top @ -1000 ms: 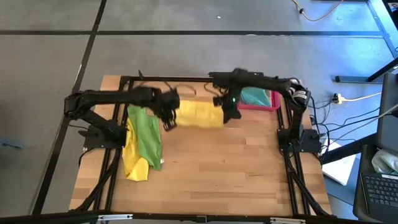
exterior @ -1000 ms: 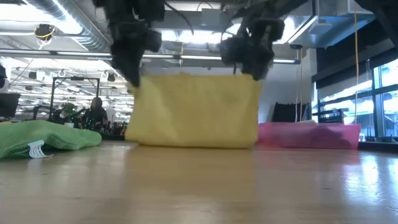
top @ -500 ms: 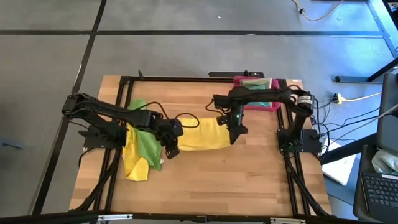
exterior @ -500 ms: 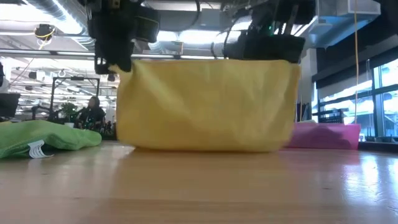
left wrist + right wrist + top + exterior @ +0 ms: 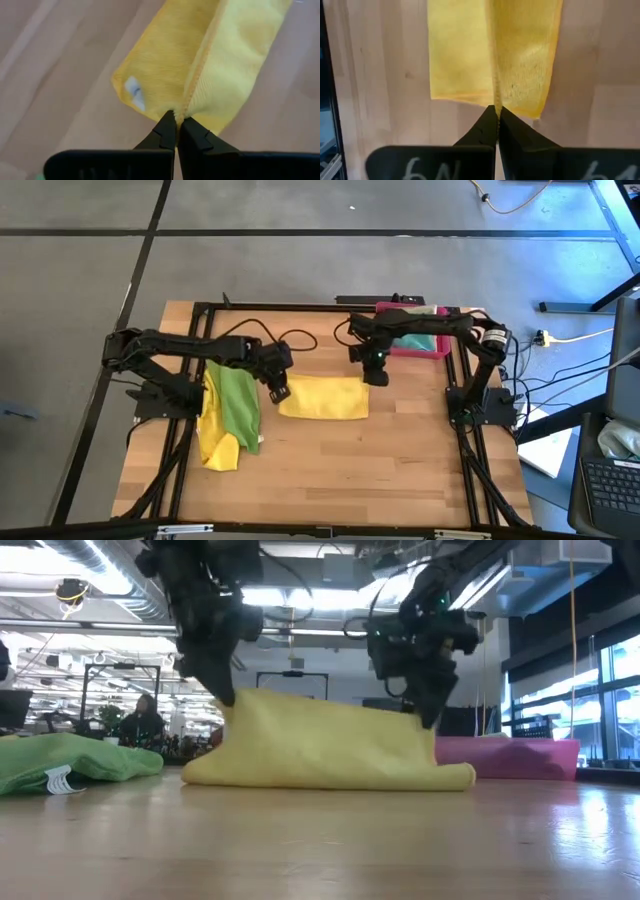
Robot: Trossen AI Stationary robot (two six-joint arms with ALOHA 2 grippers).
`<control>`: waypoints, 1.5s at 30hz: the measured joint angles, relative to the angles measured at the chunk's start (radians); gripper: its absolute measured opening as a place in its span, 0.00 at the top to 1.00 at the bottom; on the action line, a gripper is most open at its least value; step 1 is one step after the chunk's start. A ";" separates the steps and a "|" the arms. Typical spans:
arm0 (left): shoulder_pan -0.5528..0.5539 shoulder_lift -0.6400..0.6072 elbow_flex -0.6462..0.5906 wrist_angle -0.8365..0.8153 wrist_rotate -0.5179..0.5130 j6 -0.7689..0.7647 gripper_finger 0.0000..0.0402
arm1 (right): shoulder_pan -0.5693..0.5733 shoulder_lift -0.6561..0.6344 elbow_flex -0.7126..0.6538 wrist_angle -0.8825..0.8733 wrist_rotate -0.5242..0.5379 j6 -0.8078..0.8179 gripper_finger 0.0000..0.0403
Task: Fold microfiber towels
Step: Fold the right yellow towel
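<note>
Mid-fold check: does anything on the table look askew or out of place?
Nothing alarming. The yellow towel hangs with its lower part on the table, both grippers pinching its far edge: left gripper, right gripper. The only untidy spot is the green towel heaped crookedly over another yellow towel at the table's left.

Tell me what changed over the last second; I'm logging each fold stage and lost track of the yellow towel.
Both grippers, left and right, jaws shut on its corners throughout, swung the hanging yellow microfiber towel toward the table's front, then back and down, so its lower part now rests on the wooden table, the held edge still up. The green towel and pink-red tray stayed put.
</note>
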 joint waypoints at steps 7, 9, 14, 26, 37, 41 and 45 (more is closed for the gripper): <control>0.058 0.000 -0.075 0.079 0.043 0.024 1.00 | -0.007 0.000 -0.090 0.046 -0.004 0.008 0.98; 0.064 0.000 -0.094 0.108 0.047 0.021 1.00 | -0.007 0.000 -0.102 0.065 -0.003 0.033 0.98; 0.076 0.000 -0.124 0.134 0.009 -0.008 1.00 | -0.007 0.000 -0.108 0.125 0.021 0.087 0.98; 0.099 0.000 -0.128 0.155 0.002 -0.011 1.00 | -0.007 0.000 -0.061 0.071 0.160 0.157 0.98; 0.026 -0.002 -0.130 0.134 0.198 -0.060 1.00 | 0.013 0.000 0.033 -0.170 -0.345 0.134 0.98; -0.011 -0.002 -0.129 0.141 0.254 -0.064 1.00 | 0.067 0.000 0.003 -0.178 -0.360 0.134 0.98; -0.043 -0.002 -0.128 0.144 0.220 -0.038 1.00 | 0.123 0.000 -0.038 -0.112 -0.304 0.140 0.98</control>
